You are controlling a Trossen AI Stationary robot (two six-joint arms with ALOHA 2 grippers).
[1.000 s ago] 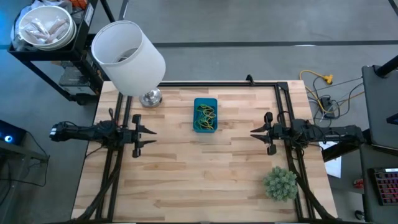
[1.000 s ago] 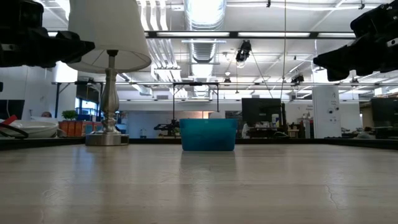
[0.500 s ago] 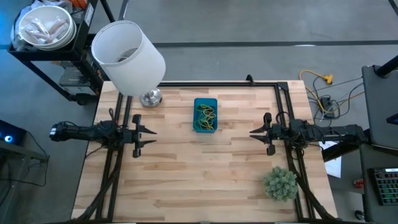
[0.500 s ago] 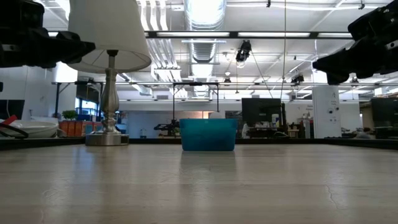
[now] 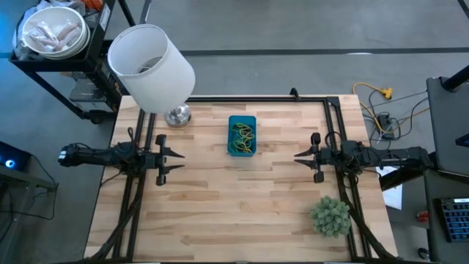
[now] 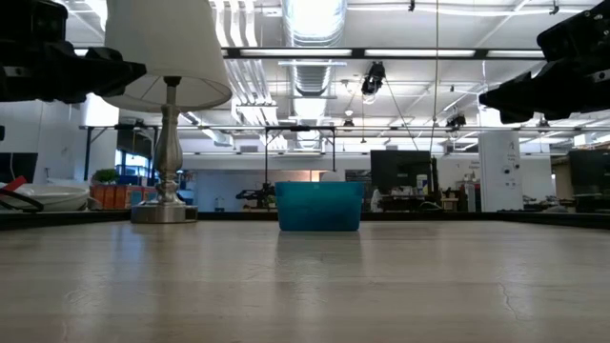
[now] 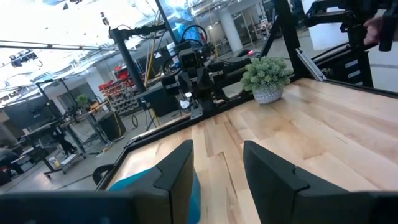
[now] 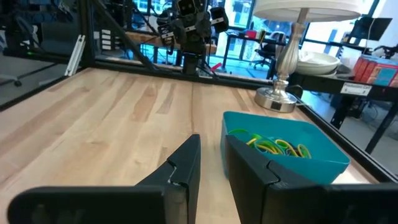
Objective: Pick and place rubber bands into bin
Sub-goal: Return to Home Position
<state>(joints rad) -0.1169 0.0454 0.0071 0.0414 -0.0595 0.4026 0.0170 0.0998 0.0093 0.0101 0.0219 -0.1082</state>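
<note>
On the table's [image 5: 220, 213] middle, the bin [image 5: 242, 117] — long axis front-to-back; rubber bands [image 5: 242, 136] inside.

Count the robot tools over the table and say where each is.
2. The left tool hangs above the table's left side, the right tool above its right side, the blue bin between them. None hidden.

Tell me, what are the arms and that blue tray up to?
Left gripper open, right gripper slightly open, both empty, at opposite table sides. Rubber bands in blue bin. Nothing in the way.
</note>
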